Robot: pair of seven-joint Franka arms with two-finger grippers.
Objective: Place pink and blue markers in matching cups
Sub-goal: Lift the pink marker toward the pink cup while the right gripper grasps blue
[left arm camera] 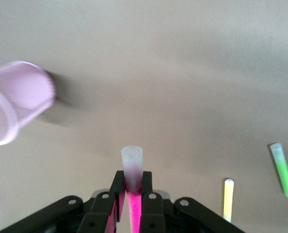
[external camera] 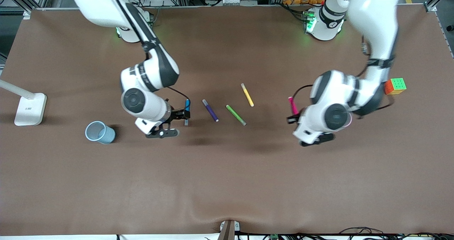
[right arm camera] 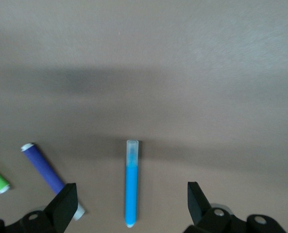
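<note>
The pink marker (left arm camera: 133, 184) is pinched between the jaws of the left gripper (external camera: 291, 118), above the desk (external camera: 227, 183) toward the left arm's end. Only the left wrist view shows the pink cup (left arm camera: 15, 99), standing upright on the desk; the arm hides most of it from the front. The blue marker (right arm camera: 131, 182) lies flat under the right gripper (right arm camera: 131, 204), whose jaws are spread wide to either side. The blue cup (external camera: 100, 132) sits toward the right arm's end. Between the arms lie purple (external camera: 210, 110), green (external camera: 236, 115) and yellow (external camera: 247, 95) markers.

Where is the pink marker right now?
The pink marker is clamped in the left gripper, toward the left arm's end of the table, with the pink cup nearby.
</note>
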